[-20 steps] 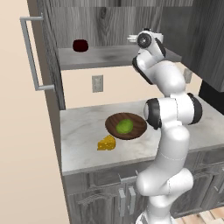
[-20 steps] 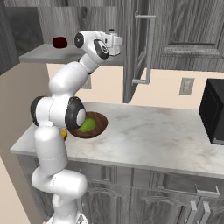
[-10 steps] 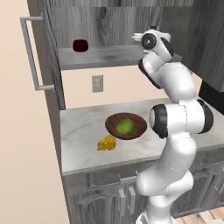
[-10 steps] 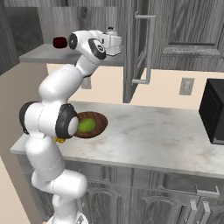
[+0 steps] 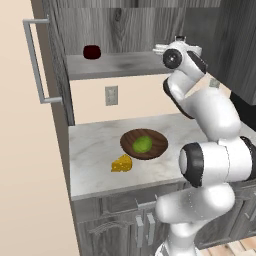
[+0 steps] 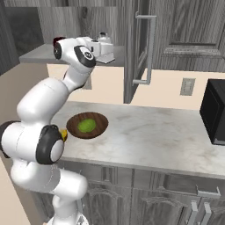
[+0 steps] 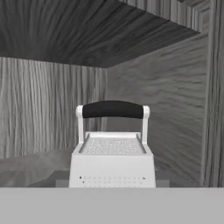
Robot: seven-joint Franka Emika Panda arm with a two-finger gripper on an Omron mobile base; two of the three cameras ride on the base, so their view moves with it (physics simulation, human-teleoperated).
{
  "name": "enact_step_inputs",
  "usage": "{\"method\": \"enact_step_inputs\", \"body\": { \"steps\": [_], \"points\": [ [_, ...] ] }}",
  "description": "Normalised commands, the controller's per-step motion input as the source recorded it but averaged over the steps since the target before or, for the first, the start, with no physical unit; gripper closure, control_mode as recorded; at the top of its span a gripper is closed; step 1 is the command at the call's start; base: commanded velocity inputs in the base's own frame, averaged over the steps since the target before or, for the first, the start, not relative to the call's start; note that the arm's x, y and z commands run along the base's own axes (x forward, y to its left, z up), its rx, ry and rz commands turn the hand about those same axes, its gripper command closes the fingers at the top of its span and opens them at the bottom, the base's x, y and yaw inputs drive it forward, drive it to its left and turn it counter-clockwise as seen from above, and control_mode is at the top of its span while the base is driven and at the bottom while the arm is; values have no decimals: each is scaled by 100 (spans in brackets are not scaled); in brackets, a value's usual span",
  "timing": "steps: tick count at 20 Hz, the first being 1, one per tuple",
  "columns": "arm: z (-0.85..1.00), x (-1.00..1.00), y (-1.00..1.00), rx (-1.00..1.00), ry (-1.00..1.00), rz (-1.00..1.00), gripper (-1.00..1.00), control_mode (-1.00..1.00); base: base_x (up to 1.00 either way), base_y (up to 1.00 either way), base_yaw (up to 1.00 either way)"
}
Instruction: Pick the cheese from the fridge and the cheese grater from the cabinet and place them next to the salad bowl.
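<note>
Hand (image 6: 104,52): raised to the cabinet shelf (image 5: 120,65), pointing level into the open cabinet (image 5: 140,30); the hand is gripping the cheese grater. Cheese grater (image 7: 112,151): dead ahead of the hand and close, upright in the hand's grip, long axis vertical, black-topped handle (image 7: 113,110) running crosswise to the hand's line of approach; its base is cut off at the hand view's lower edge. In the right base view the grater (image 6: 104,39) shows pale just over the hand. Dark red cup (image 5: 91,52): same shelf, well off to the side. Below the hand, on the bench (image 5: 95,150): salad bowl (image 5: 144,144) with lettuce; cheese (image 5: 122,163) just beside it, already delivered.
</note>
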Motion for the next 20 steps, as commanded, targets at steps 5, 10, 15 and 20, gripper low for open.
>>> {"method": "enact_step_inputs", "body": {
  "steps": [5,10,15,20],
  "points": [
    [0,-100,5,-5,0,0,100,-100,0,0,0],
    [0,-100,0,-3,0,1,100,-100,0,0,0],
    [-8,-94,0,-1,3,19,100,-100,0,0,0],
    [-6,-88,0,0,7,24,100,-100,0,0,0]
  ]
}}
